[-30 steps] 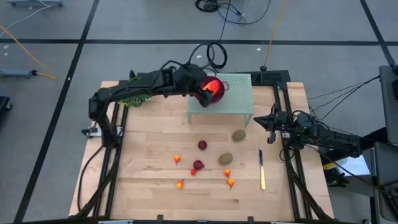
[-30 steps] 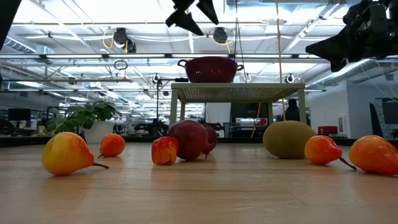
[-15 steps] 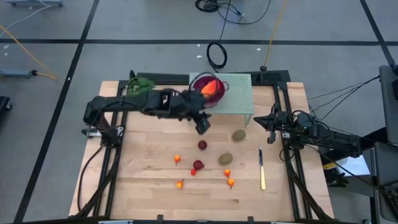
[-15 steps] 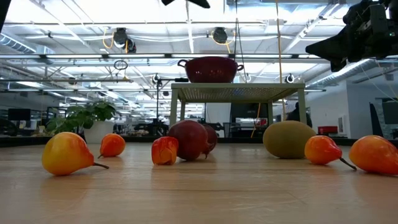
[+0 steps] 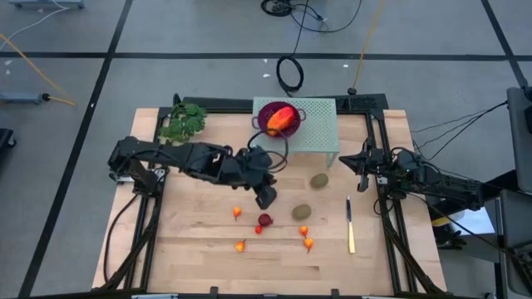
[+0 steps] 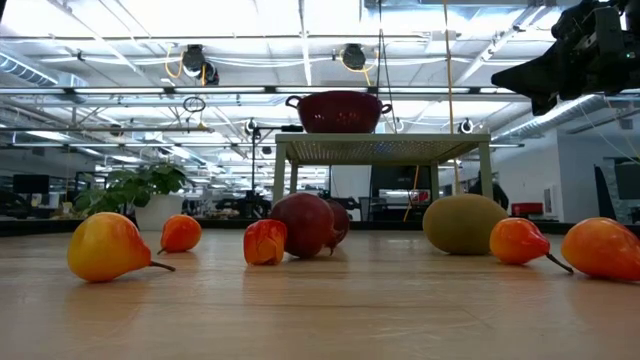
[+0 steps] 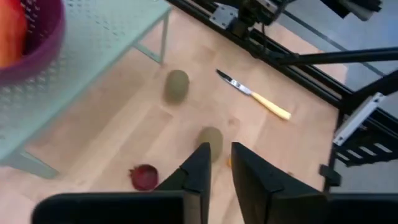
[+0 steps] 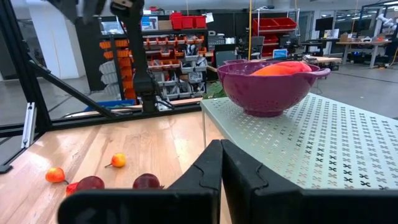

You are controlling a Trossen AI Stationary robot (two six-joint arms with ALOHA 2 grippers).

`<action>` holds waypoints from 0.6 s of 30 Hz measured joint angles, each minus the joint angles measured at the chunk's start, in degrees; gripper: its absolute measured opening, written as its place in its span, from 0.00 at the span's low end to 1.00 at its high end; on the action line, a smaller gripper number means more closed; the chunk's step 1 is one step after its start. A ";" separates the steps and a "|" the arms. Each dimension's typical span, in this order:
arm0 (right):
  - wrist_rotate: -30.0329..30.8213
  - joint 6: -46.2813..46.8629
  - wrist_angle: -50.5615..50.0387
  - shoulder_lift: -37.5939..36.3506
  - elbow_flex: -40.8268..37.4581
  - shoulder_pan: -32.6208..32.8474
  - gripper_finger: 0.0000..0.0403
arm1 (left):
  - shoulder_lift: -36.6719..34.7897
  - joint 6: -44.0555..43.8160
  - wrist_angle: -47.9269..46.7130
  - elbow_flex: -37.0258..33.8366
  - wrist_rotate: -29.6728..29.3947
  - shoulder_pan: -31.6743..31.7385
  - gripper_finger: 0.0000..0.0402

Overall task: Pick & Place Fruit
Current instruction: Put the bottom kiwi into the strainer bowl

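High view: left gripper (image 5: 265,198) is out over the middle of the wooden table (image 5: 191,249), covering the spot just beside 1 dark red ball (image 5: 265,220). The longish orange-red fruit (image 5: 280,118) lies in the purple colander (image 5: 293,110) on the pale green perforated stand (image 5: 320,133). 2 brownish-green ovals: 1 (image 5: 319,179) near the stand's leg, 1 (image 5: 301,213) nearer the middle. Tiny orange-red bits (image 5: 307,242) are scattered around the ball. Right gripper (image 5: 361,161) waits at the table's right edge, with the yellow-handled knife (image 5: 350,226) near it. Leafy sprig (image 5: 183,122) sits at the far left corner.

Low view: small orange-red fruits (image 6: 108,246), a dark red ball (image 6: 306,224) and an oval (image 6: 464,223) sit on the tabletop; the colander (image 6: 338,110) is up on the stand (image 6: 380,148).

Left wrist view: fingers (image 7: 202,165) are narrow, a slim gap between them, nothing held; both ovals (image 7: 176,84), a red ball (image 7: 145,177) and the knife (image 7: 255,94) lie beyond.

Right wrist view: fingers (image 8: 210,163) are closed, empty; colander (image 8: 267,84) with orange fruit (image 8: 280,68) ahead.
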 joint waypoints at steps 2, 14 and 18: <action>-0.01 -0.01 0.00 0.00 0.00 0.00 0.00 | -0.01 -1.08 0.00 0.00 -0.04 -1.02 0.10; -0.02 0.00 0.02 0.00 0.00 -0.02 0.00 | 0.04 -3.85 -0.04 0.00 -3.93 -3.59 0.04; -0.02 0.00 0.02 -0.02 0.00 -0.02 0.00 | 0.04 -3.51 -0.04 0.00 -3.91 -3.59 0.05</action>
